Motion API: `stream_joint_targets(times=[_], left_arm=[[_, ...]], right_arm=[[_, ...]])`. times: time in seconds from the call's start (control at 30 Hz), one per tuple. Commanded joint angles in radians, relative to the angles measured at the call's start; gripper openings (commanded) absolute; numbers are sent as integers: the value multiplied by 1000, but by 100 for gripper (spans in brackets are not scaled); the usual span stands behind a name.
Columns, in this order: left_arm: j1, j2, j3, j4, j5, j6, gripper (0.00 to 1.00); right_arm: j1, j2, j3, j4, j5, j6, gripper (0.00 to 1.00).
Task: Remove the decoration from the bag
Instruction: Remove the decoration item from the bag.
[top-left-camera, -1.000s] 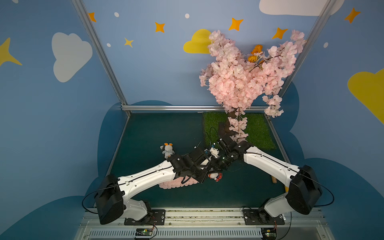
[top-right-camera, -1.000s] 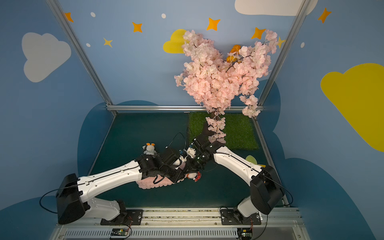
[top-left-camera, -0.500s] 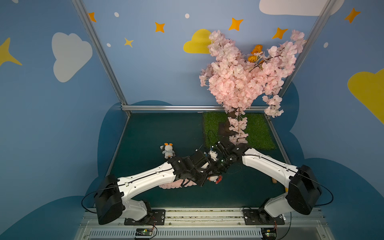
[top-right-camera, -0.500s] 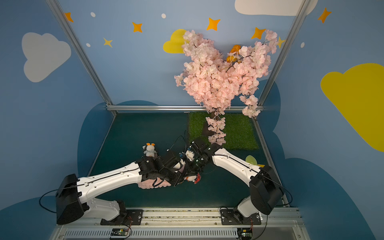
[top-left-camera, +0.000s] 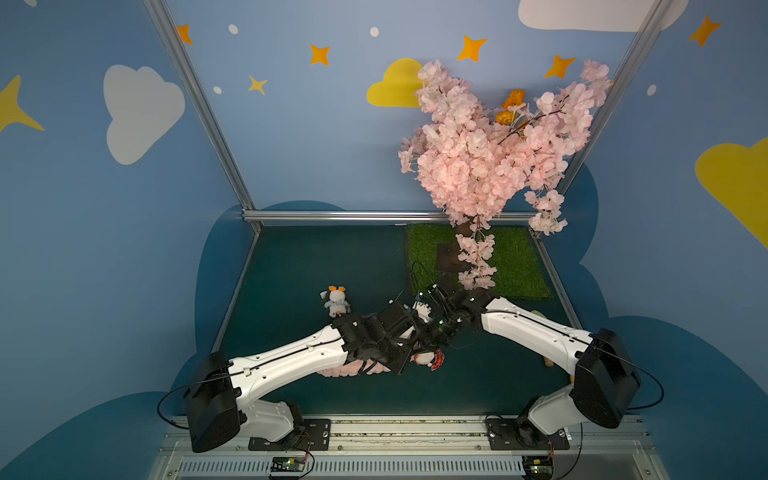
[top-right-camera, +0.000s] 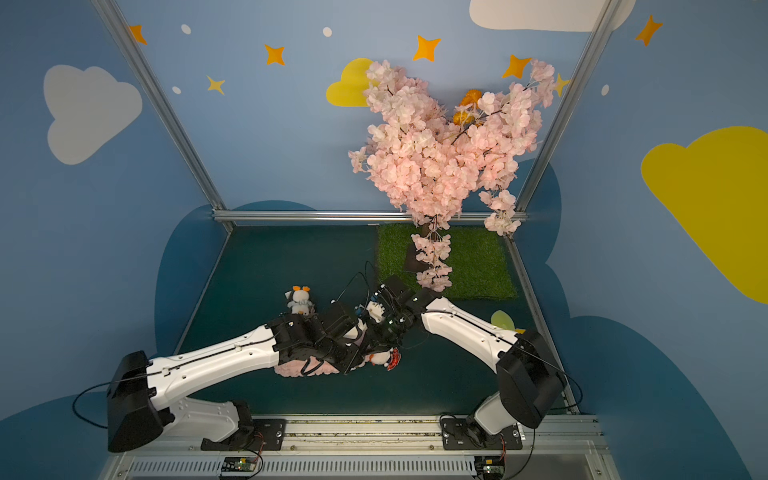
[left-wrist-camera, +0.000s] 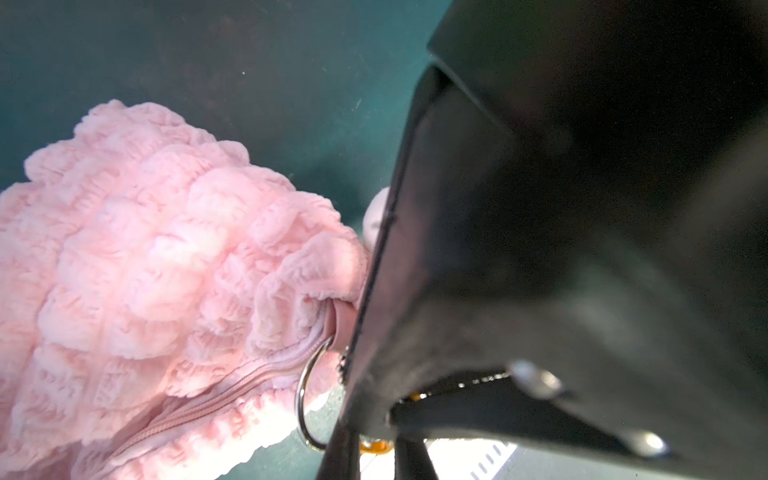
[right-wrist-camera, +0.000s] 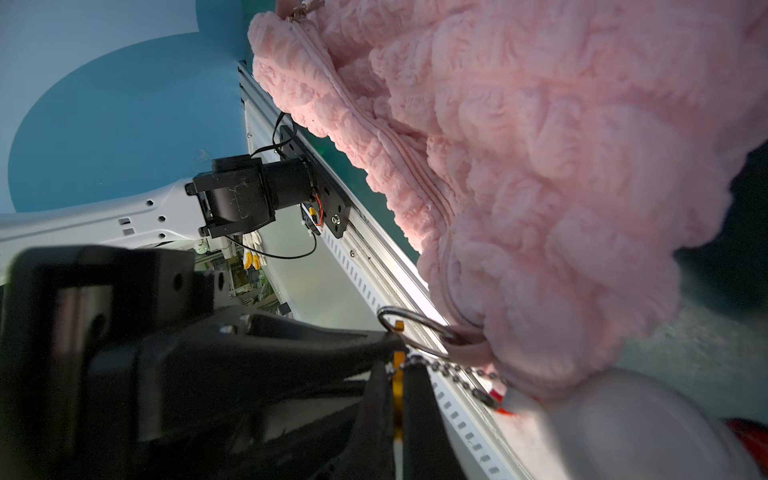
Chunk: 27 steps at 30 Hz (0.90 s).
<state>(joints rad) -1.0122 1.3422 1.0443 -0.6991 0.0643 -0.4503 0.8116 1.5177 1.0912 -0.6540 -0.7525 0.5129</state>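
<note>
Past second: both tools creep slightly, grips unchanged. Now left tool (right-wrist-camera: 388, 337) clenched on bag (right-wrist-camera: 540, 166) ring (left-wrist-camera: 298, 399); right tool (right-wrist-camera: 398, 386) pinching gold clasp (right-wrist-camera: 398, 372); charm (top-left-camera: 424, 358) still chained, unhooking unfinished.

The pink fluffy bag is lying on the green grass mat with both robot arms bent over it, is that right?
Not quite: the bag rests on the dark teal table, not on the grass mat, which lies farther back under the blossom tree. Both top views show this. The left arm and right arm do bend over it.
</note>
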Motion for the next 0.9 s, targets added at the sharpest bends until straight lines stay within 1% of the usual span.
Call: stream_joint_targets(times=[0.0,0.1,0.27,0.53,0.87], left_arm=[[-6,-34,-32,-41,-105,20,12],[-16,-51,-36,-41,-133,-5,11],[-21,-68,-45,-56,-145,-73,10],[-49,-83,-61,-100,-161,-176,12],[-57,-98,-61,-130,-182,-211,13]], right_arm=[[13,1,-19,-5,-100,66,0],[16,-1,-19,11,-97,82,0],[33,-9,-33,18,-81,99,0],[58,-5,-75,51,-90,131,0],[72,28,-73,55,-102,106,0]])
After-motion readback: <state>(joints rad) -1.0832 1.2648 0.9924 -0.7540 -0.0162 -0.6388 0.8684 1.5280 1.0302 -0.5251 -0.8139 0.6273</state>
